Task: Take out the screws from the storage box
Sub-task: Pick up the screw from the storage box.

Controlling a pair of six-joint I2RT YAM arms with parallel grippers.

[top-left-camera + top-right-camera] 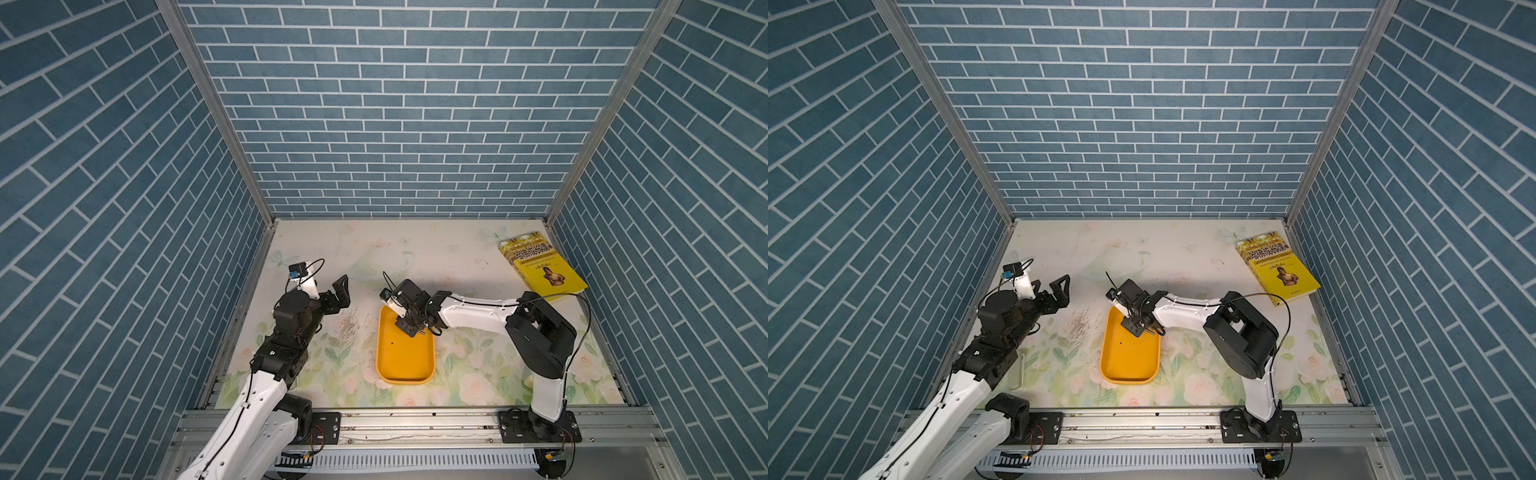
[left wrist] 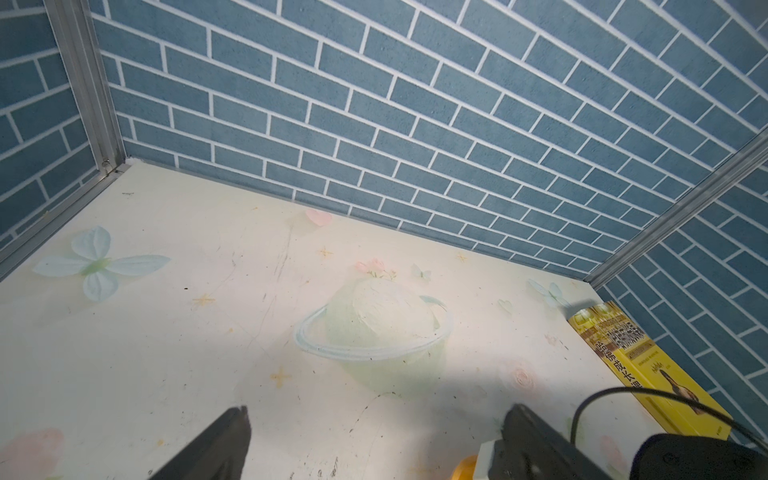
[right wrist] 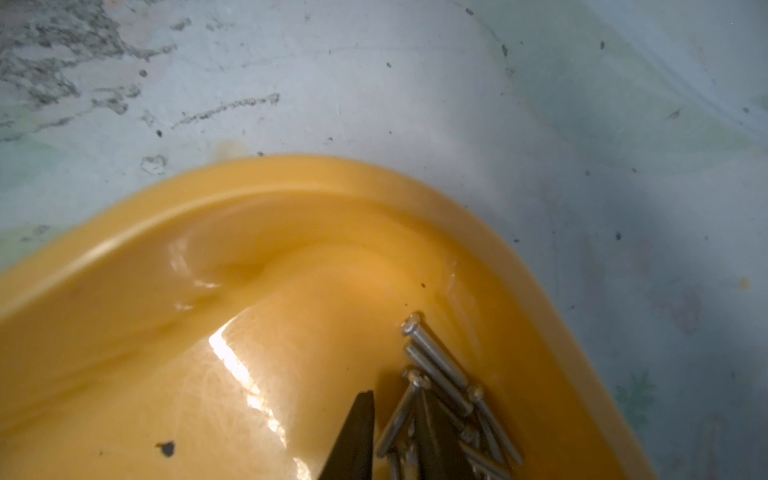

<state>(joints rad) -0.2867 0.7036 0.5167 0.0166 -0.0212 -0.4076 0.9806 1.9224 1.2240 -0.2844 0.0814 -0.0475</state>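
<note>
The storage box (image 1: 405, 380) (image 1: 1127, 380), a shallow yellow-orange tray, lies mid-table in both top views. My right gripper (image 1: 411, 328) (image 1: 1136, 326) reaches down into its far right corner. In the right wrist view several silver-grey screws (image 3: 440, 365) lie heaped against the box's rounded corner (image 3: 291, 166). The right gripper (image 3: 395, 395) has its dark fingers drawn close, with no screw caught between them yet. My left gripper (image 1: 328, 291) (image 1: 1048, 291) (image 2: 378, 411) hovers wide open left of the box, with nothing between its fingers.
A yellow book (image 1: 540, 266) (image 1: 1277, 266) (image 2: 648, 365) lies at the back right by the wall. A patch of dark scratch marks (image 1: 349, 326) sits left of the box. A pale green flat gadget (image 1: 1016, 372) lies beside the left arm. Blue brick walls enclose three sides.
</note>
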